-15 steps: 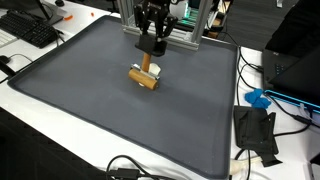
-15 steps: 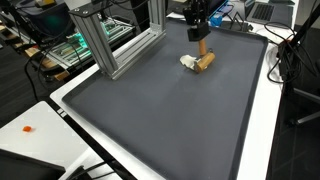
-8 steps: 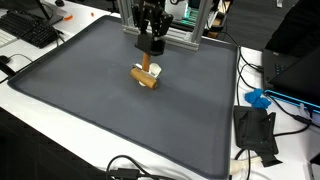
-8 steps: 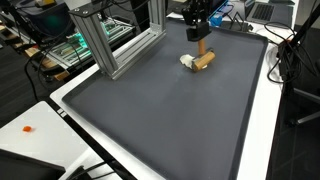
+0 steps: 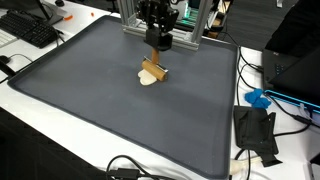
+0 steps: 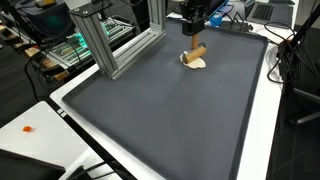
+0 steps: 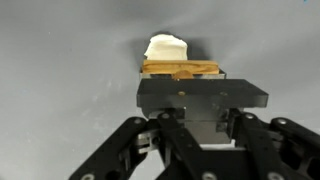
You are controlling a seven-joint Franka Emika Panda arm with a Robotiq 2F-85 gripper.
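1 wooden roller [image 5: 155, 67] is gripped by the claw [image 5: 157, 45], whose 2 fingers are closed on the roller's handle. In both exterior views the roller is seen held at a tilt below the claw [image 6: 194, 34], over the far half of the dark grey mat [image 5: 90, 100], with its lower end [image 6: 198, 52] down on a small white lump [image 6: 193, 63]. The white lump [image 5: 148, 79] lies on the mat right under the roller; the 2 are touching.

In the wrist view the roller [image 7: 180, 70] is seen as a brown strip clamped across the front of the claw [image 7: 185, 82], and the white lump [image 7: 166, 47] shows just beyond it against the grey mat [image 7: 60, 80].

Behind the claw, at the far edge of the mat, an aluminium frame [image 6: 105, 40] is mounted on the white table [image 6: 40, 115]. In an exterior view a black keyboard [image 5: 35, 30] is seen beside the mat's far corner, well apart from the roller. On the opposite side of the mat a blue object [image 5: 258, 98] and a black object [image 5: 255, 130] are laid on the table, with cables around them. In an exterior view 1 small orange item [image 6: 27, 128] is seen on the table near the mat's near corner.
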